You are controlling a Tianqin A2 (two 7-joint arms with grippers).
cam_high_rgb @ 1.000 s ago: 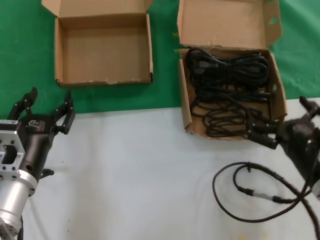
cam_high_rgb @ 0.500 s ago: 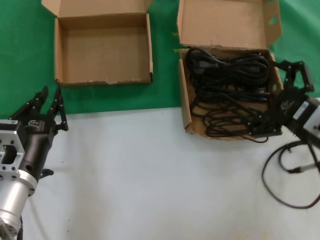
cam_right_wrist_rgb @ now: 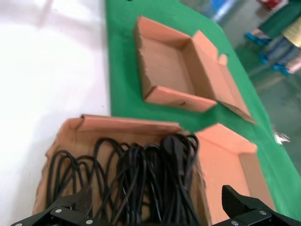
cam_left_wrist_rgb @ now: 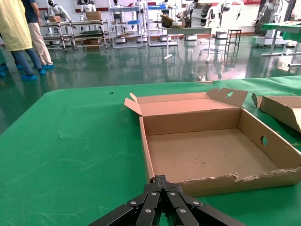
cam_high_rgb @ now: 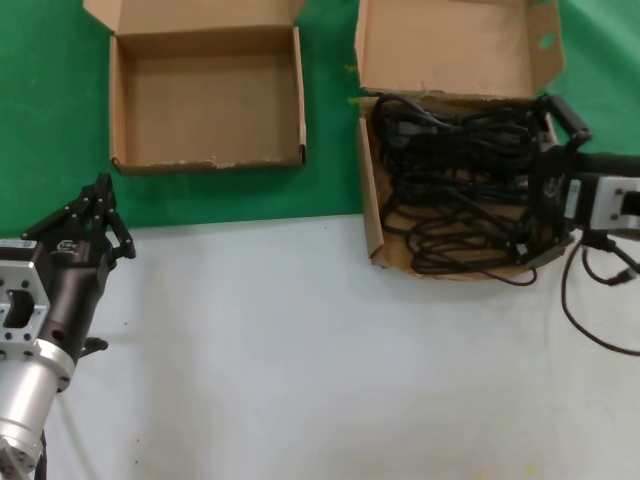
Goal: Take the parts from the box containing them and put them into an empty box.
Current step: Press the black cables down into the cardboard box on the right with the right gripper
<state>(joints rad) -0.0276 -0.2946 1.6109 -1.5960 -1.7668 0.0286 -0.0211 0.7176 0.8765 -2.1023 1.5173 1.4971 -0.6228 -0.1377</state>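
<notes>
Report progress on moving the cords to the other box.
Nothing moved yet: the smaller box is bare inside. All the power cords lie in the bigger box. The right gripper is open over them; the left gripper waits, shut. Every transfer remains.

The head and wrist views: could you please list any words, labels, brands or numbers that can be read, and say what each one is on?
No text can be read in full.
Left gripper: a small white logo mark on its body, too small to read.
Right gripper: a white mark on its body, too blurred to read.
Bigger box, smaller box and power cords: no print visible.
</notes>
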